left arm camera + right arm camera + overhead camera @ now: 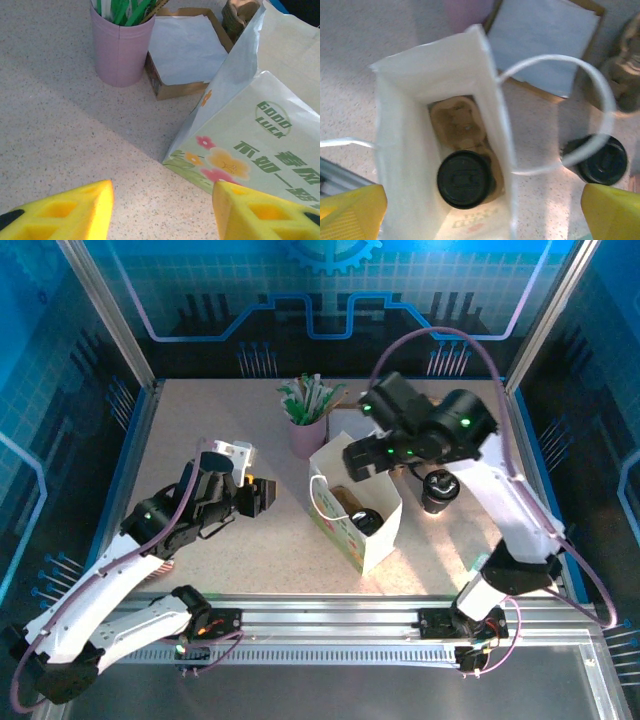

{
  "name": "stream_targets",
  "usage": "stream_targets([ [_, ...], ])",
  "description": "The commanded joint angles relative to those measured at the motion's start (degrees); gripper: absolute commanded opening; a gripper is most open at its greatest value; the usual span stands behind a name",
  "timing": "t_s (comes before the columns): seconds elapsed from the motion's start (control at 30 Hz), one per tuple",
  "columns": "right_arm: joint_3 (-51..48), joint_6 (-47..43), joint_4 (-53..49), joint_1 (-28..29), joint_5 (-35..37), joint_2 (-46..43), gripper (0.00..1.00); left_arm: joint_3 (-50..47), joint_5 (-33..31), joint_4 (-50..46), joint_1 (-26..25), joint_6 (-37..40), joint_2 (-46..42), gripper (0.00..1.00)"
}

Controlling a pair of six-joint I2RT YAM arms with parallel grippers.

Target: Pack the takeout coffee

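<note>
Hovering over the open paper bag [400, 125], my right gripper [482, 200] is spread wide, empty. The takeout coffee [465, 179] sits in the carrier [455, 117] inside; my left gripper [161, 200], also apart, is alongside.

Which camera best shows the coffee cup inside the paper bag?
The right wrist view: it looks down into the bag onto the black lid, in the brown carrier. The top external view shows that lid small and dark. In the left wrist view the bag's side hides it.
</note>
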Motion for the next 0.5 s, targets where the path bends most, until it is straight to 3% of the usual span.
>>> stream_targets([
  [0.0,-4.42,0.96,-8.95,-3.78,2.11,-5.6,1.0,5.59,3.8,-2.21,0.47,-3.76,0.22,0.61],
  [0.3,-23.78,-0.18,-1.43,-17.31,-2.96,-17.93,1.0,14.08,16.71,-3.77,-0.16,-15.62,2.69,0.76],
  [0.47,-32.68,-2.27,2.42,-26.15,-7.38,-21.51,1.0,17.43,14.68,-5.06,-5.16,-18.57,6.31,0.77],
])
